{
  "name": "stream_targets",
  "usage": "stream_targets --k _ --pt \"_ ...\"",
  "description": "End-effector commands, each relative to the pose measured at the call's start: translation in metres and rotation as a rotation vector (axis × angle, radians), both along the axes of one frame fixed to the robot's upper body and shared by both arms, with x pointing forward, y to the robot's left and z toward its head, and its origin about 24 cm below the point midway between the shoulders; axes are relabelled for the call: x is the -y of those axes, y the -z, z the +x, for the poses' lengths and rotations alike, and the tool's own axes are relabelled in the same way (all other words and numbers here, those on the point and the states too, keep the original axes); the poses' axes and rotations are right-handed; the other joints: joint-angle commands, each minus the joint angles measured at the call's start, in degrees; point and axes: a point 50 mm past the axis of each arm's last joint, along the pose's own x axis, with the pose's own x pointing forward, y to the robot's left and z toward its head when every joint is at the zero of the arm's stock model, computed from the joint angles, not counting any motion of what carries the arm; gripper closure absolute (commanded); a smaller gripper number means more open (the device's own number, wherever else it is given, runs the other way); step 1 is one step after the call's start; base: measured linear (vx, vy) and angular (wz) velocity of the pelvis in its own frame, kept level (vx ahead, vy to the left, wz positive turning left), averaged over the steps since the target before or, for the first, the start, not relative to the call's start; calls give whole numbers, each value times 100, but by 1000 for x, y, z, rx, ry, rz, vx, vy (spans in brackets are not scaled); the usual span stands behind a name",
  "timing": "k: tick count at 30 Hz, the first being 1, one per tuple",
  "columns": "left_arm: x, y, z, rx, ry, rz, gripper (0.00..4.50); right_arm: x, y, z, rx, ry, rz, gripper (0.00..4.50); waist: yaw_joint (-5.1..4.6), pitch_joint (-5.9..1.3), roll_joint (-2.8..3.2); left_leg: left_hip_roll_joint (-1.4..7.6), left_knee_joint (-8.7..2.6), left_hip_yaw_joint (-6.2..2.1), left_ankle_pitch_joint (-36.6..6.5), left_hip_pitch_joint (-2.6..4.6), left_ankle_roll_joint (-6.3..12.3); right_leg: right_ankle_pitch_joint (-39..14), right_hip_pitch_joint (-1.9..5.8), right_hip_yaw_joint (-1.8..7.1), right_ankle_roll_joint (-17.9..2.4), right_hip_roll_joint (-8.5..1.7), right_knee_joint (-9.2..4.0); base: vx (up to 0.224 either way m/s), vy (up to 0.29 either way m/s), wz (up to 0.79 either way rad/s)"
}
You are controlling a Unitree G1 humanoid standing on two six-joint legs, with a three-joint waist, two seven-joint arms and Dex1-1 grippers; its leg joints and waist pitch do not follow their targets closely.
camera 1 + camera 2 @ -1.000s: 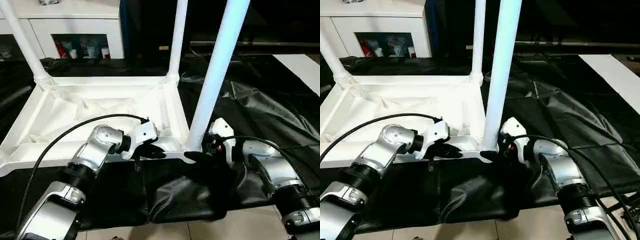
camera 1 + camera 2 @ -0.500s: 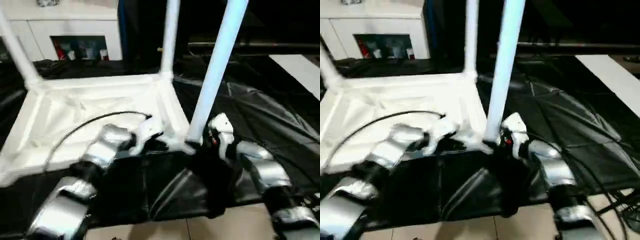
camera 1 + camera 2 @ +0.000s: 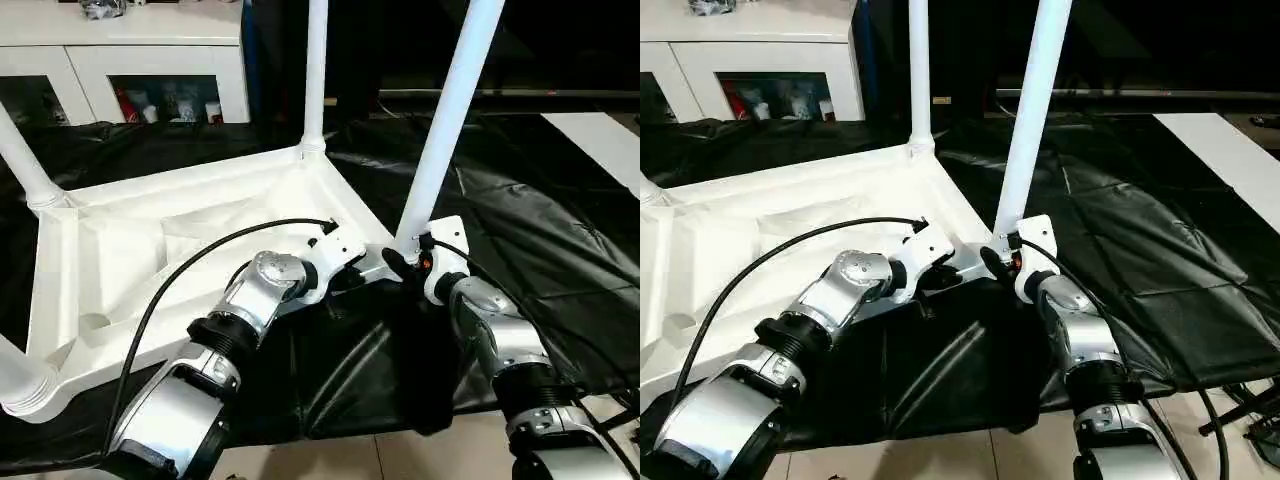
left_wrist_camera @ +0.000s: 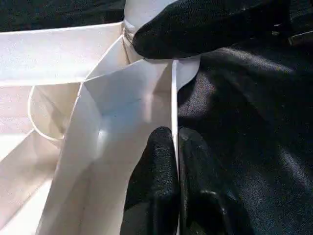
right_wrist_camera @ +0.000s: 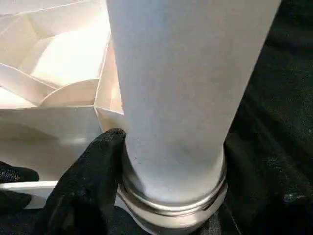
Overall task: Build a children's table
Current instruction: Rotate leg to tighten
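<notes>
The upturned tabletop (image 3: 190,250) lies ribbed side up on the black-draped worktop (image 3: 560,230), its near corner at the worktop's front edge. The left gripper (image 4: 176,147), jaws clenched on the tabletop's thin rim, should hold that rim steady. The right gripper (image 3: 400,268), jaws grasping the smooth tubular leg (image 3: 445,120) at its flared foot, should press it straight into the rounded corner socket.

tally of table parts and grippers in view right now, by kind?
White tabletop, lying underside up: 1
White legs standing in its corner sockets: 4 (far left, far right, near right, near left)
Robot grippers: 2 (left gripper pinching the tabletop's rim, right gripper around the near right leg's base)
Total: 7
</notes>
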Motion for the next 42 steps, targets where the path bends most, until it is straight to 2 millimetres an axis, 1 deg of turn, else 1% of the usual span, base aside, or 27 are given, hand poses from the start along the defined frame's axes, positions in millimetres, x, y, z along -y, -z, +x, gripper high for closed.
stream_targets --k 1,3,4,5,6,9,11,13,14,16,17,18,20,21,22,23,25,27,29,30,31,34,36,37,40,41,42 --pt "2 7 -4 -2 17 -22 450 -8 0 -2 5 -30 19 97 -6 -282 -88 114 -381 -103 -1774 25 219 -2811 174 168 -618 -281 -544 0 0 0" --pt "2 6 -3 13 19 -24 450 -8 -1 -2 14 -28 9 69 -12 -278 -84 115 -388 -105 -1760 18 215 -2815 174 167 -608 -279 -545 0 0 0" --pt "1 5 -3 22 24 -30 450 -8 -3 -3 21 -42 12 64 -14 -276 -110 119 -384 -98 -1792 30 212 -2846 162 168 -604 -278 -553 0 0 0" --pt "2 2 -3 37 43 -46 450 -9 -7 -4 39 -71 29 64 -2 -275 -97 117 -387 -103 -1781 28 220 -2882 168 169 -585 -286 -553 0 0 0" --pt "2 2 -3 43 50 -52 450 -9 -8 -5 45 -81 36 64 8 -269 -122 115 -387 -97 -1767 23 252 -2916 168 170 -539 -282 -570 0 0 0" --pt "3 -3 -4 82 60 -94 450 -5 -16 -11 76 -130 47 64 39 -273 -124 129 -391 -96 -1678 16 302 -2823 175 180 -534 -288 -551 0 0 0" --pt "1 -5 -5 70 80 -113 405 -1 -22 -17 86 -175 51 62 44 -269 -140 132 -398 -98 -1592 -15 341 -2774 198 178 -523 -289 -531 0 0 0" --pt "-3 -9 -10 29 127 -133 405 7 -26 -26 77 -240 24 62 79 -275 -99 146 -395 -98 -1545 10 342 -2747 195 185 -566 -308 -535 0 0 0" --pt "-4 -10 -11 22 136 -137 390 8 -26 -27 74 -252 18 62 92 -300 -93 188 -396 -106 -1391 -7 341 -2354 215 202 -691 -305 -474 0 0 0" --pt "-13 -16 -15 7 160 -148 376 19 -28 -36 59 -315 -37 62 78 -314 -35 194 -396 -105 -1233 -36 315 -1679 235 200 -908 -273 -394 0 0 0" --pt "-21 -21 -19 -9 181 -148 367 26 -30 -43 45 -364 -66 62 82 -335 -43 201 -367 -86 -1066 -26 351 -1148 244 204 -1072 -259 -333 0 0 0" --pt "-25 -23 -21 -16 190 -148 358 28 -31 -46 39 -383 -76 62 85 -361 -50 221 -338 -96 -781 -45 418 -529 295 212 -1273 -267 -231 55 17 0" --pt "-32 -27 -27 -32 206 -144 342 32 -33 -51 27 -415 -82 62 61 -371 -52 173 -284 -60 -472 -58 616 100 280 213 -1488 -235 -175 53 11 -1" --pt "-39 -29 -32 -47 216 -131 332 34 -35 -54 23 -435 -74 62 58 -379 -63 170 -272 -58 -375 -74 687 289 311 213 -1561 -250 -137 0 0 0" --pt "-49 -33 -42 -74 233 -114 332 35 -37 -59 13 -467 -62 62 54 -361 -66 180 -282 -55 -387 -79 735 253 306 216 -1577 -255 -151 0 0 0" --pt "-52 -35 -46 -77 236 -107 308 35 -37 -61 10 -479 -63 62 69 -349 -71 208 -290 -59 -465 -70 736 83 314 221 -1599 -293 -146 0 0 0" --pt "-62 -38 -53 -57 224 -86 302 35 -38 -64 10 -498 -88 62 44 -312 -66 218 -310 -51 -651 -56 661 -371 279 216 -1518 -259 -195 0 0 0" --pt "-70 -40 -54 -29 157 -82 276 37 -40 -62 33 -446 -91 62 45 -257 -67 206 -343 -38 -1126 -13 412 -1307 222 220 -1278 -251 -310 0 0 0" --pt "-75 -44 -59 -39 125 -87 268 38 -41 -62 28 -430 -75 62 54 -247 -65 218 -359 -48 -1290 9 264 -1654 205 226 -1168 -262 -338 0 0 0" --pt "-82 -44 -66 -58 131 -80 263 38 -41 -66 14 -466 -75 62 51 -234 -64 209 -377 -63 -1456 3 153 -1943 195 224 -1021 -245 -360 0 0 0" --pt "-86 -44 -71 -72 136 -73 263 39 -41 -69 3 -494 -78 62 56 -240 -90 209 -379 -69 -1487 4 145 -1991 199 224 -967 -246 -365 0 0 0" --pt "-100 -46 -91 -135 150 -51 226 39 -45 -81 -40 -592 -13 62 62 -219 -71 210 -401 -83 -1545 -14 151 -2033 196 238 -838 -228 -354 0 0 0" --pt "-107 -46 -100 -175 155 -38 218 37 -47 -86 -52 -641 23 62 55 -231 -64 196 -394 -87 -1583 -2 157 -2093 190 233 -837 -227 -362 0 0 0" --pt "-112 -45 -107 -199 151 -13 195 32 -48 -87 -50 -670 44 62 62 -227 -59 199 -397 -89 -1549 -5 161 -2067 183 235 -828 -223 -359 0 0 0" --pt "-123 -43 -116 -223 112 36 177 21 -49 -82 -25 -671 71 62 39 -217 -30 188 -399 -86 -1546 -3 126 -2019 155 234 -869 -208 -350 0 0 0" --pt "-132 -39 -120 -240 59 70 172 8 -49 -72 12 -636 99 62 35 -219 -35 180 -392 -81 -1607 12 90 -2103 138 236 -856 -207 -364 0 0 0" --pt "-138 -37 -122 -247 21 92 152 0 -48 -65 33 -614 116 62 -2 -218 -44 160 -399 -92 -1638 -23 41 -2192 136 232 -849 -209 -356 0 0 0"
